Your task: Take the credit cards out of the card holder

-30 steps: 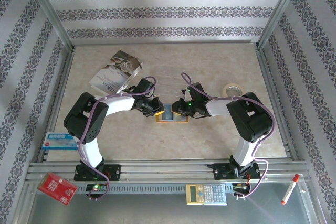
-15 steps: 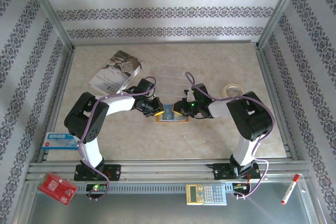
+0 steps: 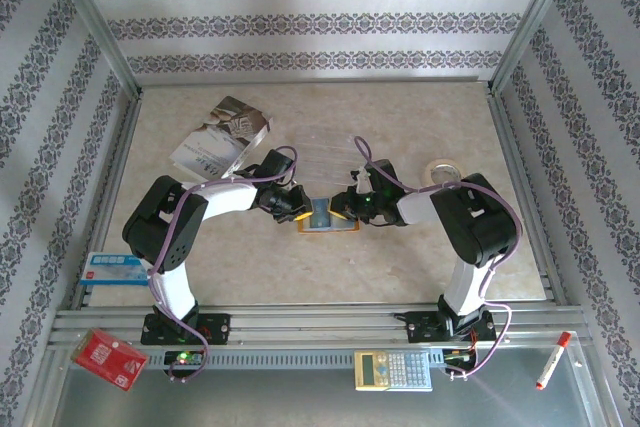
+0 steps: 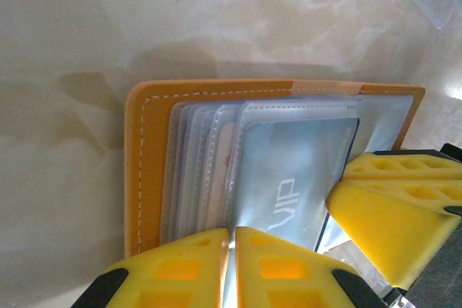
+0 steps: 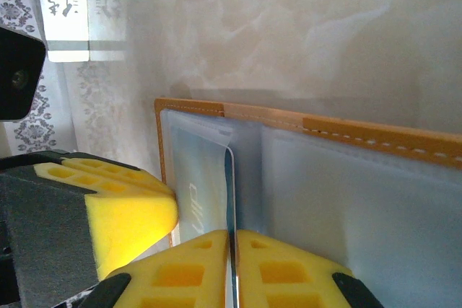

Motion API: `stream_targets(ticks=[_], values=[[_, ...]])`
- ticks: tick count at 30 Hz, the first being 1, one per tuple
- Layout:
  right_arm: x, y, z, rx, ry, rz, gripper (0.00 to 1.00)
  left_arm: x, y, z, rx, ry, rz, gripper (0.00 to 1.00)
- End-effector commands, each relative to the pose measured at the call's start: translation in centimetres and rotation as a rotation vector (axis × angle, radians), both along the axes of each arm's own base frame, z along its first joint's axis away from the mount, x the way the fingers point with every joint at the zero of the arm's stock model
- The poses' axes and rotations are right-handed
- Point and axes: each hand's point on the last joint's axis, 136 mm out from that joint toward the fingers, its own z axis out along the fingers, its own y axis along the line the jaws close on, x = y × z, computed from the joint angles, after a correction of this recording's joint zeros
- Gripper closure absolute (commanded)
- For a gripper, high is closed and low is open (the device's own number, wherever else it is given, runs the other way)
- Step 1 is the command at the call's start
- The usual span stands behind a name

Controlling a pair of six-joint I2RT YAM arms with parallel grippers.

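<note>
Top external view: 2 robot arms bend inward and meet at the middle of a beige marbled counter. Between them, a small orange bifold card holder with clear plastic pockets lies open and flat on the counter. The left end effector is at the card holder's left edge, and the right end effector is near its middle.

Left wrist view: the left end effector's 2 yellow fingers are pressed together on the near edge of a clear pocket leaf. A pale silver-blue plastic card marked VIP sits inside the front pocket. A reddish strip shows in a pocket behind it.

Right wrist view: the right end effector's 2 yellow fingers are pinched on a thin upright pocket leaf. Whether the card itself is caught in that pinch cannot be told.
</note>
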Motion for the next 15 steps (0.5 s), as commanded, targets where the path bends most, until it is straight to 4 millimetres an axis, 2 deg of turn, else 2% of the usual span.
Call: stream_targets(ticks=[1,15], values=[[-0.1,0.5,0.2,0.026,-0.009,0.025,0.89,-2.1,1.9,-3.5,0.103,0.102,0.007,0.86],[-0.1,-0.5,1.5,0.035,-0.066,0.014,0.95,-2.5,2.7,-4.2,0.143,0.115,0.015,0.86]])
